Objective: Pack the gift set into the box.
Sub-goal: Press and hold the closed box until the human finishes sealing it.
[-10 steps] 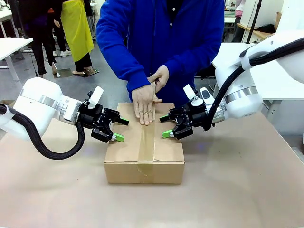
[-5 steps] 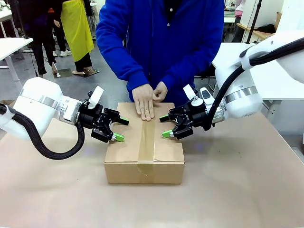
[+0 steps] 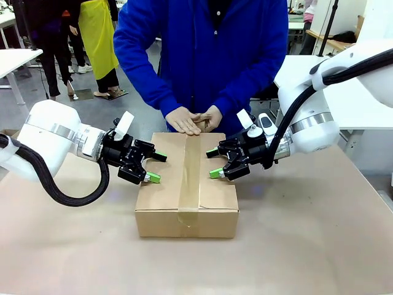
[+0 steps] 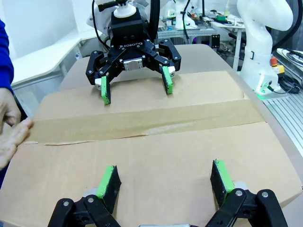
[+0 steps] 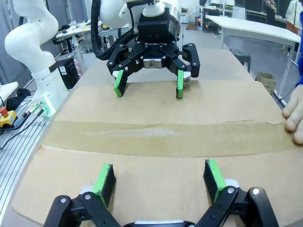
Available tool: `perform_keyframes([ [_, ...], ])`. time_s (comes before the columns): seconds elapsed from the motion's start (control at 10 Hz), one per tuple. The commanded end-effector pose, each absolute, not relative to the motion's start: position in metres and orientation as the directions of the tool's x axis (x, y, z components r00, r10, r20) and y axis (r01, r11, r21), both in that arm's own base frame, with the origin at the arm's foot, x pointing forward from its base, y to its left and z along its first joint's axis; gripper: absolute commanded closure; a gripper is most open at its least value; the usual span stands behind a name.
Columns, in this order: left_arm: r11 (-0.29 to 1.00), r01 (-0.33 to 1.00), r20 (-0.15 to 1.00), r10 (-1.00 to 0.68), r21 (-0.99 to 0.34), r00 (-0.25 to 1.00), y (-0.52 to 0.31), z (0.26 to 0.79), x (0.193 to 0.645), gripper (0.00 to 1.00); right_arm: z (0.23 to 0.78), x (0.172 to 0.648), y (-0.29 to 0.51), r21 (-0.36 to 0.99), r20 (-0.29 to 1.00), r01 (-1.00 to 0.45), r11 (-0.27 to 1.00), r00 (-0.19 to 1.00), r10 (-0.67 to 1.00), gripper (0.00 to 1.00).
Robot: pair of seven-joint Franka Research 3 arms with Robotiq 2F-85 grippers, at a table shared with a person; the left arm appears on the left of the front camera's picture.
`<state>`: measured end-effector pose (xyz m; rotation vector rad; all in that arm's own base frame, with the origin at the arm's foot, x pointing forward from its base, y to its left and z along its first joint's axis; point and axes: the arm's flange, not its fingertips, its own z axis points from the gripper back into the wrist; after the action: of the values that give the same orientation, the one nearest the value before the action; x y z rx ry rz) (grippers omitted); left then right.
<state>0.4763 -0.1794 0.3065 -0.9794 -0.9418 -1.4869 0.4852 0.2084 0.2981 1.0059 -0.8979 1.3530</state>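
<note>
The brown cardboard box (image 3: 163,190) stands closed in the middle of the table, with a strip of tape (image 3: 190,175) along its top seam. My left gripper (image 3: 157,167) is open at the left edge of the box top, its pads on or just above the cardboard. My right gripper (image 3: 213,163) is open at the right edge in the same way. In the left wrist view my left gripper (image 4: 164,176) faces the right gripper (image 4: 135,90) across the taped box (image 4: 156,146). The person's hands (image 3: 190,120) rest at the box's far edge. The gift set is hidden.
The person in a blue sweater (image 3: 202,55) stands close against the far side of the table (image 3: 307,246). Bare brown tabletop surrounds the box on the near, left and right sides. A white table (image 3: 15,58) stands far left in the background.
The person's hands have slid back from the taped seam on the box top to its far edge. Both arms and the box have stayed still.
</note>
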Motion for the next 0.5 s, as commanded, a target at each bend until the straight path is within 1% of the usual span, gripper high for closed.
perform_keyframes([
  [0.0,-0.122,0.991,0.936,-0.338,0.061,-0.099,-0.1786,0.3044,0.4752,0.00,0.2968,0.4847,0.2079,0.050,0.940,-0.998,-0.039,0.034,0.340,0.00],
  [0.4,-0.122,0.991,0.936,-0.338,0.061,-0.099,-0.1786,0.3044,0.4752,0.00,0.2968,0.4847,0.2079,0.050,0.940,-0.998,-0.039,0.034,0.340,0.00],
])
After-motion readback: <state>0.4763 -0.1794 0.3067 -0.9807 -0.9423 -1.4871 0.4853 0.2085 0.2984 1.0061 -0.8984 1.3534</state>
